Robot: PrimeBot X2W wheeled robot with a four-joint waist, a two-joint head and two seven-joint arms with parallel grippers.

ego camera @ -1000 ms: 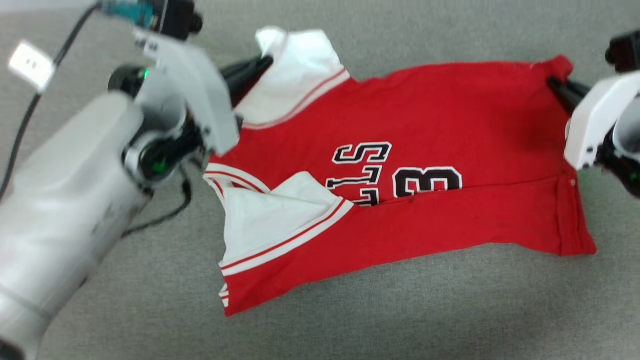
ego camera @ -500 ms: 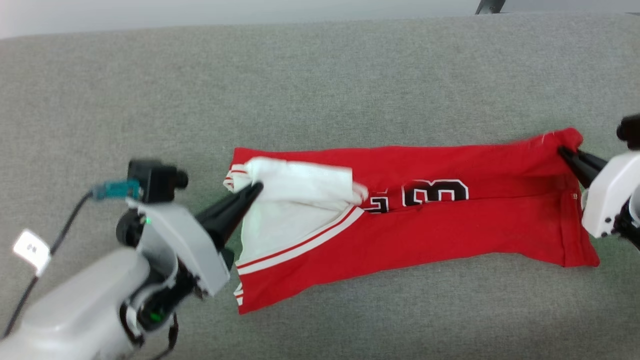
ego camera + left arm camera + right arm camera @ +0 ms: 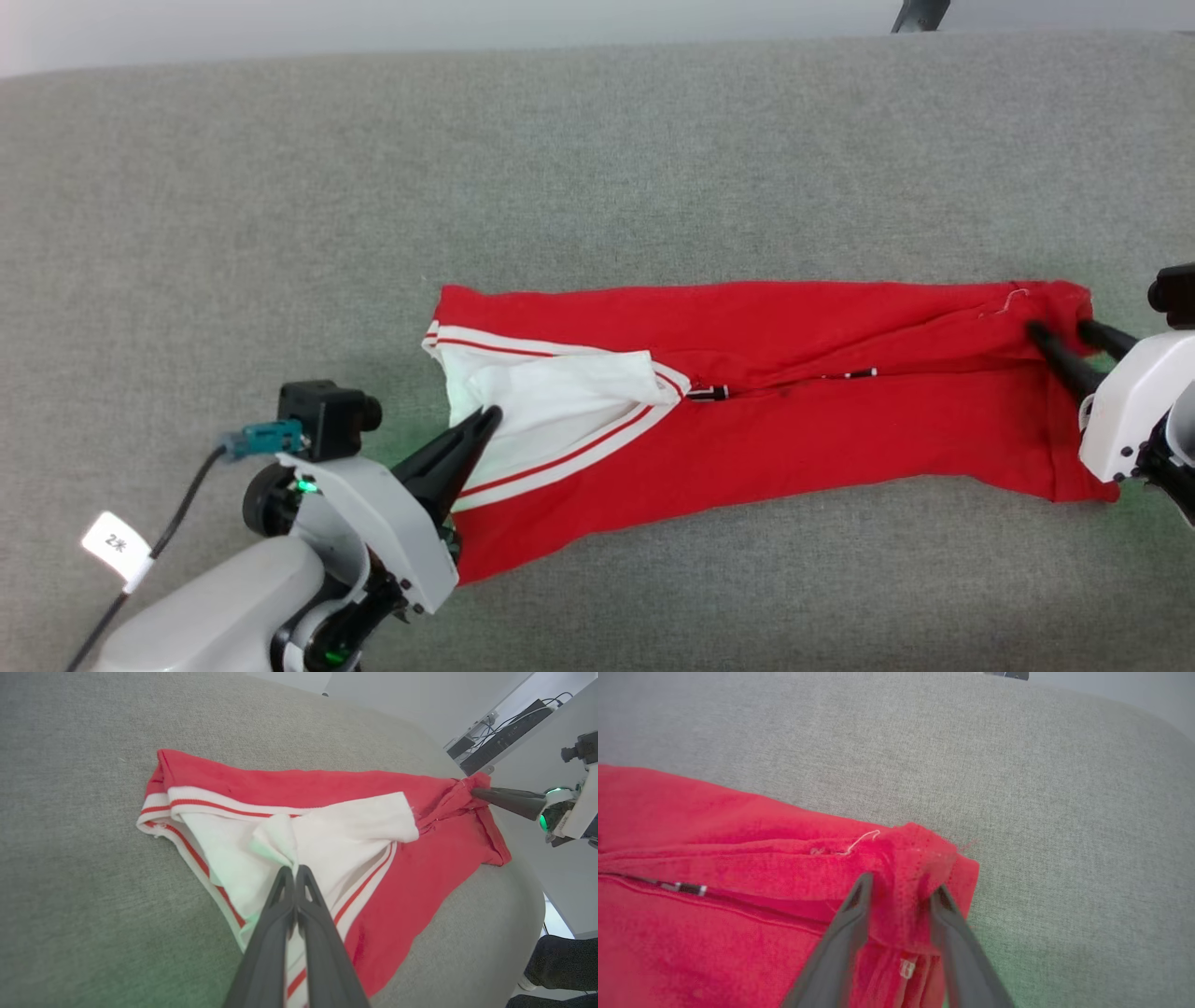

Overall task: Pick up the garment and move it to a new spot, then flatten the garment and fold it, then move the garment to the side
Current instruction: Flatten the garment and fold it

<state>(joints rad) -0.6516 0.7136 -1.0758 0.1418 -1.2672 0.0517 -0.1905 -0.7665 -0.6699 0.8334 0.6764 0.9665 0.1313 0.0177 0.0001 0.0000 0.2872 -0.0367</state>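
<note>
garment (image 3: 794, 439) folded; left gripper (image 3: 490, 415) at its 8 o'clock, pressed together, seemingly pinching white sleeve (image 3: 551, 392); right gripper (image 3: 1057, 329) at 3 o'clock, spread around hem (image 3: 915, 858).

Work surface: broad grey woven upholstery (image 3: 597, 168), far edge rounding off. Beyond far edge: pale plain band (image 3: 373, 23); wall or floor not determinable. Dark slanted strut (image 3: 920, 13) at top edge. Left wrist view: pale wall (image 3: 397, 695), white ledge (image 3: 551, 732) carrying long dark box (image 3: 504, 735), black cables (image 3: 556, 697). Lighting even, diffuse; faint green tint (image 3: 999, 956) on fabric.
</note>
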